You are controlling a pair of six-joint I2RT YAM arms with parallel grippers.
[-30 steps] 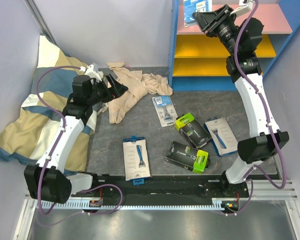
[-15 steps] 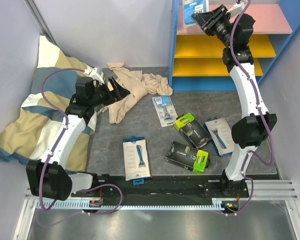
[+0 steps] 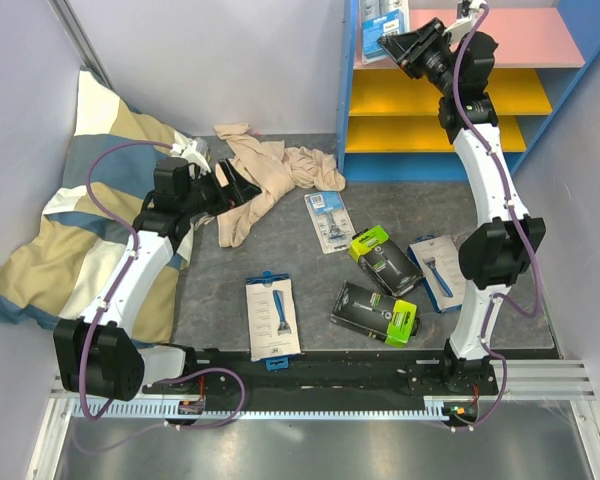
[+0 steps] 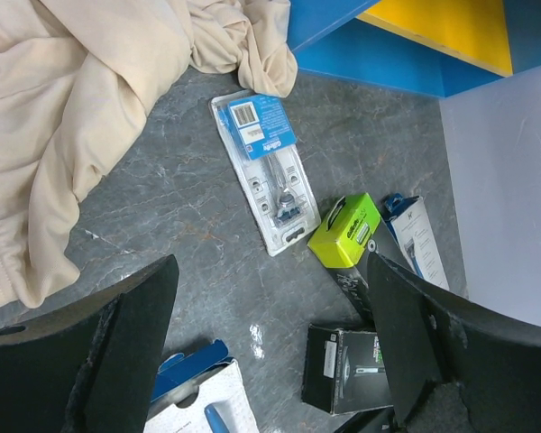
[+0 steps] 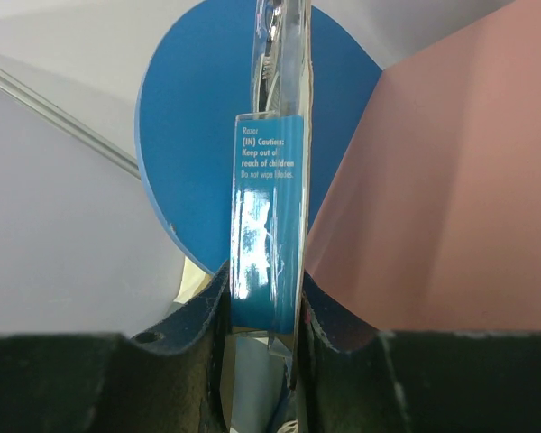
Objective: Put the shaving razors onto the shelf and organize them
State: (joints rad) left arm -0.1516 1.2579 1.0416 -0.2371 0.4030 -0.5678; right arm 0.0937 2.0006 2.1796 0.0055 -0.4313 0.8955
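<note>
Razor blister pack [image 5: 269, 225] is seen edge-on in the right wrist view, pinched between the fingers [image 5: 203, 347] of the right gripper [image 5: 263, 302]. The pink top board [image 5: 433, 180] is shown to its right. Whether its lower edge touches the board cannot be told from there.

In the top external view it is placed at the left end of the top level of the shelf [image 3: 347, 90], beside the blue upright, with the right arm stretched up to it.

Five other packs are shown flat on the grey table [image 3: 230, 290]: a second blister pack [image 3: 329, 221], a lime-ended black box [image 3: 378, 255] just beside it, another black box [image 3: 375, 312] nearer the arms, and two white-blue boxes [image 3: 271, 317] [image 3: 442, 270] to either side.

Print on the second blister pack is made out only in the left wrist view. There the left gripper [image 4: 270, 266] is seen spread wide with nothing between its fingers, above the table beside the beige cloth [image 4: 90, 108]. A striped pillow [image 3: 50, 240] is visible only from above.
</note>
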